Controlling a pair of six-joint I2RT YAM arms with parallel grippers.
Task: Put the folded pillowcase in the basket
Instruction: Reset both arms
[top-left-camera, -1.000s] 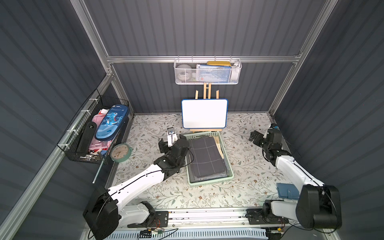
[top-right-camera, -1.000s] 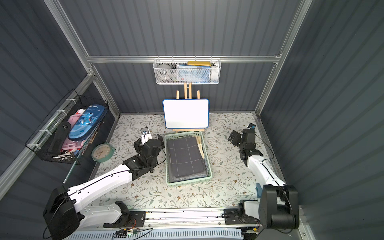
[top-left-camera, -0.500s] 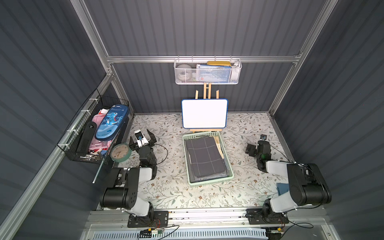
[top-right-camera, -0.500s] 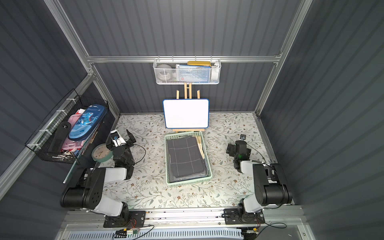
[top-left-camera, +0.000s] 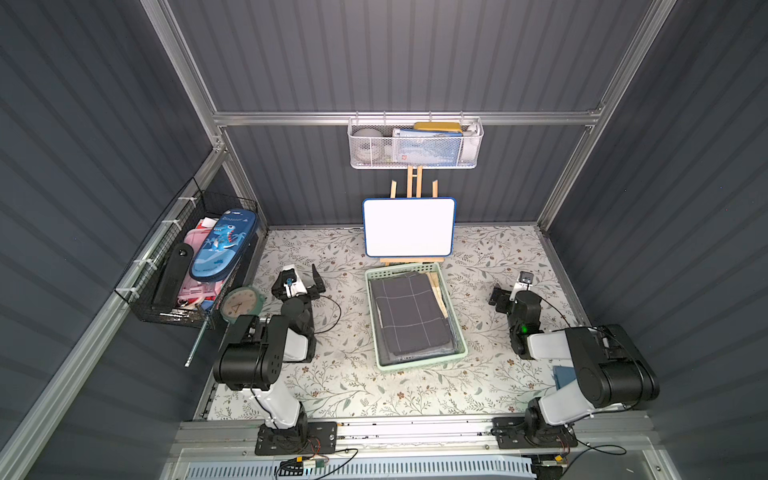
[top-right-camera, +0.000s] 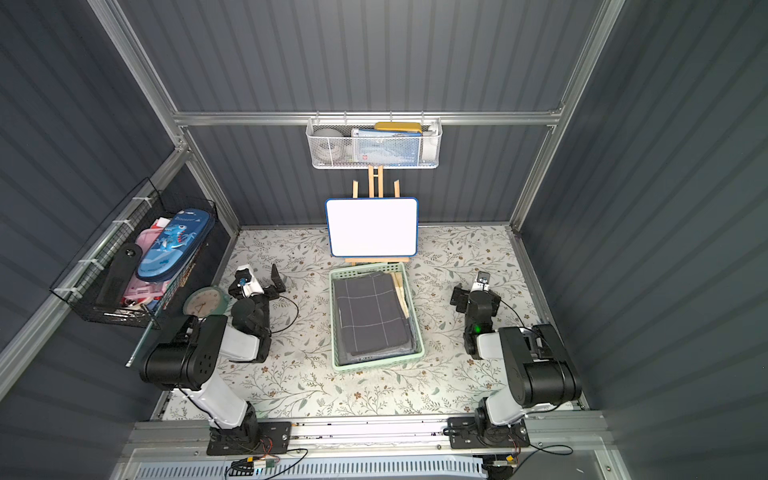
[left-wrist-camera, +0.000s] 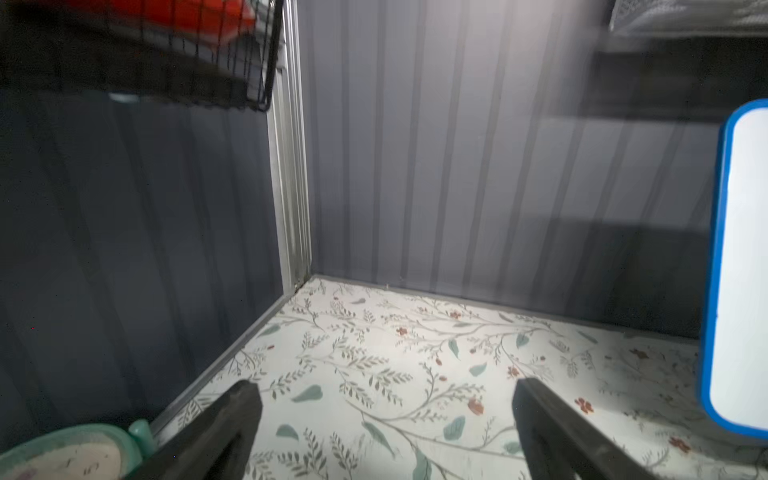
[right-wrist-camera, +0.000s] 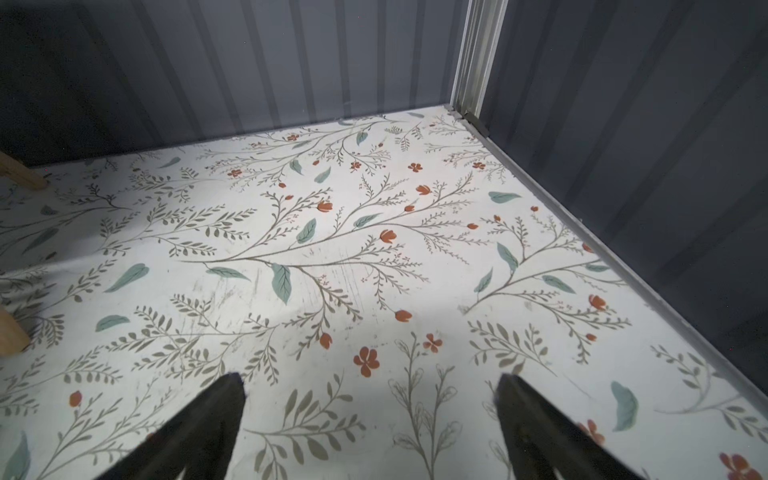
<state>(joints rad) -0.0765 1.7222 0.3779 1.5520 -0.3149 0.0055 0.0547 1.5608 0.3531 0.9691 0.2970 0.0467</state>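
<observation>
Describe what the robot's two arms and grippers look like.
The left arm and right arm share bulky black joints, white links and thin black cables. A small green light glows on the right one. The left gripper and right gripper have dark tapered fingers.

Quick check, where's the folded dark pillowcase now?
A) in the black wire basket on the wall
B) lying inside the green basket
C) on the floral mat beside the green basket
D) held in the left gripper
B: in both top views the pillowcase lies flat inside the basket, while the left gripper and right gripper are open and empty.
</observation>
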